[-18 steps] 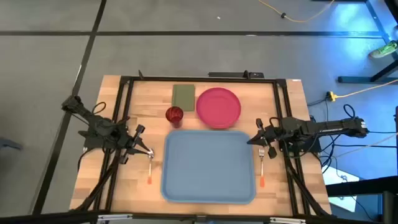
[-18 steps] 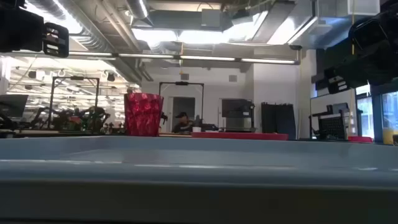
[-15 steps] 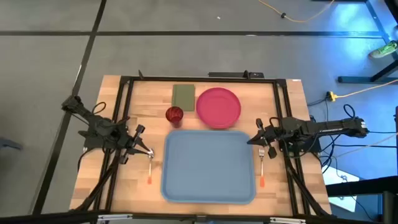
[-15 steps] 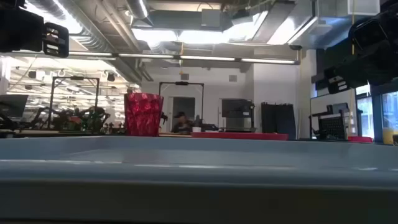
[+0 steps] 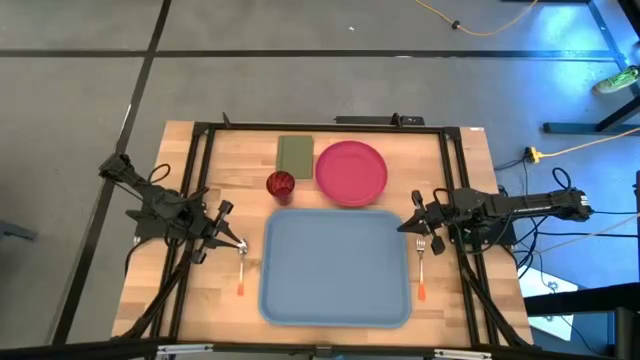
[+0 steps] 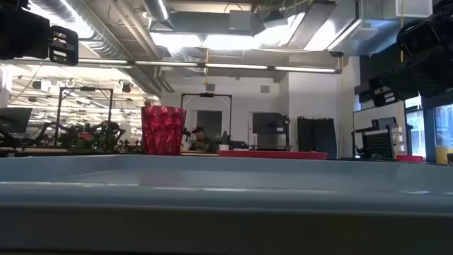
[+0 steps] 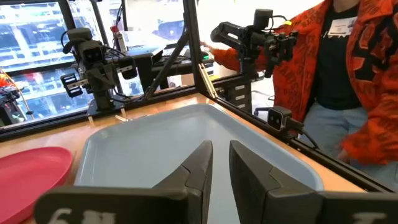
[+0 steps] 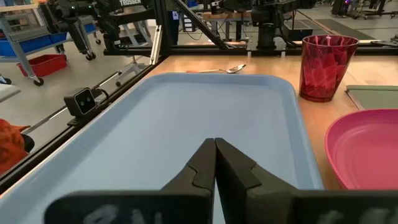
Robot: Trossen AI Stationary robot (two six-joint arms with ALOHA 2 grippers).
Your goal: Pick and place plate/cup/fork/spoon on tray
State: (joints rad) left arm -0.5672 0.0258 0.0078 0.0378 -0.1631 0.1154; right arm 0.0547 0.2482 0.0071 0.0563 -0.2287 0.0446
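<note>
Tray: we see the tray (image 5: pixel 336 267) lying bare at lower centre of the tabletop (image 5: pixel 225 170), nothing on it.
Plate: the plate (image 5: pixel 351 172) sits just above the tray's top edge, right of centre.
Cup: the cup (image 5: pixel 280 185) stands upright near the tray's upper left corner, beside the plate.
Pad: an olive-green pad (image 5: pixel 295 153) lies above the cup, left of the plate.
Spoon: the spoon (image 5: pixel 242 268) rests left of the tray, bowl toward the left hand.
Fork: the fork (image 5: pixel 421 267) rests right of the tray, tines up.
Left hand: we find the left hand (image 5: pixel 229 240) at the tray's left side, fingers a narrow slit apart, empty.
Right hand: the right hand (image 5: pixel 412 222) hangs at the tray's right side, fingers pressed together, holding nothing.
Beyond: a person (image 7: pixel 348 74) in an orange patterned jacket stands past the tabletop's edge.
</note>
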